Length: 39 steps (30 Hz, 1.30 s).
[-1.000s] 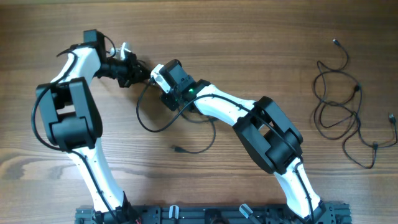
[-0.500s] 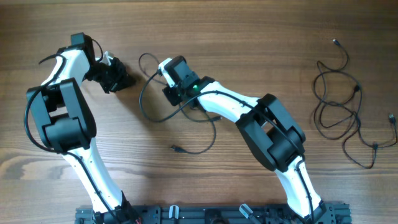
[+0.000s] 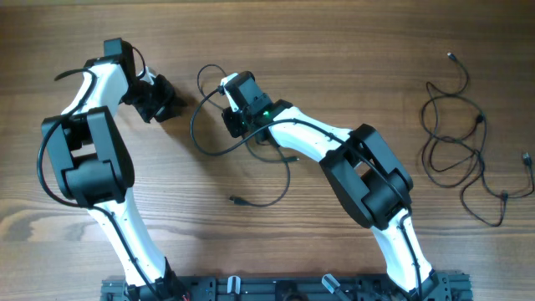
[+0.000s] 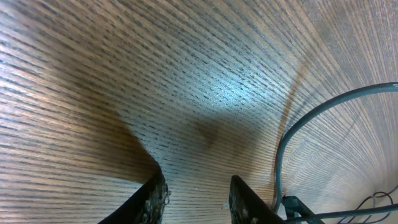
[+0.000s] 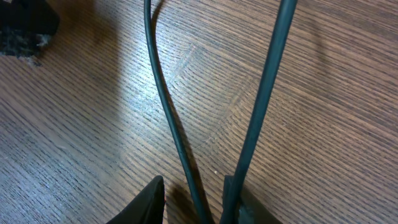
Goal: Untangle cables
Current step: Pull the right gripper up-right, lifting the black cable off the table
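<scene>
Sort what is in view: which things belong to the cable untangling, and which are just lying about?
Part of the job:
- loose black cable, running between the fingers of the right tool
- tangled bundle of thin cables at the table's right side
- left tool, nothing between its fingers

Just there:
- wooden table
- black rail along its near edge

1. A wooden table (image 3: 334, 33) is filling the whole overhead view, its brown grain running from left to right.
2. In the left wrist view, the wood is catching a pale patch of light (image 4: 230, 93), with darker shade lying toward the lower left.
3. In the right wrist view, the wood is showing fine grain lines close up.
4. A black rail (image 3: 276, 288) is running along the table's bottom edge in the overhead view.
</scene>
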### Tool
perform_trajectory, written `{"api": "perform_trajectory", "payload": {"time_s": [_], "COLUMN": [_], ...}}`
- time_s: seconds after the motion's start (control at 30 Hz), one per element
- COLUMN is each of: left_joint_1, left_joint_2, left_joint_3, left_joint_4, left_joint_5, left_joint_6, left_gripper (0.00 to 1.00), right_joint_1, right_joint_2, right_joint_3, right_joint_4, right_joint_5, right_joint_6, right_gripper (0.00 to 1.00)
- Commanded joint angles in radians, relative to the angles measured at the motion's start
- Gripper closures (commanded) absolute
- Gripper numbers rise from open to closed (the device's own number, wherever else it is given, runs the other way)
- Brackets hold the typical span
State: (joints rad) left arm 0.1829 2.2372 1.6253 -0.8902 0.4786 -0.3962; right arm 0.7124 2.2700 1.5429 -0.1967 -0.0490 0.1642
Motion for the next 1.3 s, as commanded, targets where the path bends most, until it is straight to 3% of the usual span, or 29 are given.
{"api": "perform_trajectory", "payload": {"time_s": [0.0, 0.3, 0.5, 0.83, 1.27], "left_joint_1": [-0.002, -0.002, -0.002, -0.002, -0.002], "left_joint_2": [0.009, 0.009, 0.009, 0.009, 0.009], "left_joint_3": [-0.01, -0.01, -0.01, -0.01, -0.01], "left_joint_4": [0.0, 0.001, 0.004, 0.004, 0.004], "left_joint_5": [-0.069, -0.069, -0.069, -0.069, -0.068], "left_joint_6": [-0.009, -0.009, -0.009, -0.009, -0.009], "left_gripper": [0.64, 0.62, 0.6, 0.57, 0.56], "right_joint_1": [-0.009, -0.017, -0.029, -0.033, -0.153], "right_joint_2": [0.038, 0.011, -0.158, -0.407, -0.593], "right_joint_3": [-0.045, -0.043, -0.043, -0.043, -0.043], "right_joint_4": [-0.037, -0.04, -0.044, -0.029, 0.233], "right_joint_5": [0.027, -0.046, -0.146, -0.151, -0.013], "right_joint_6": [0.0, -0.033, -0.033, -0.089, -0.298], "right_gripper": [0.94, 0.96, 0.96, 0.96, 0.96]}}
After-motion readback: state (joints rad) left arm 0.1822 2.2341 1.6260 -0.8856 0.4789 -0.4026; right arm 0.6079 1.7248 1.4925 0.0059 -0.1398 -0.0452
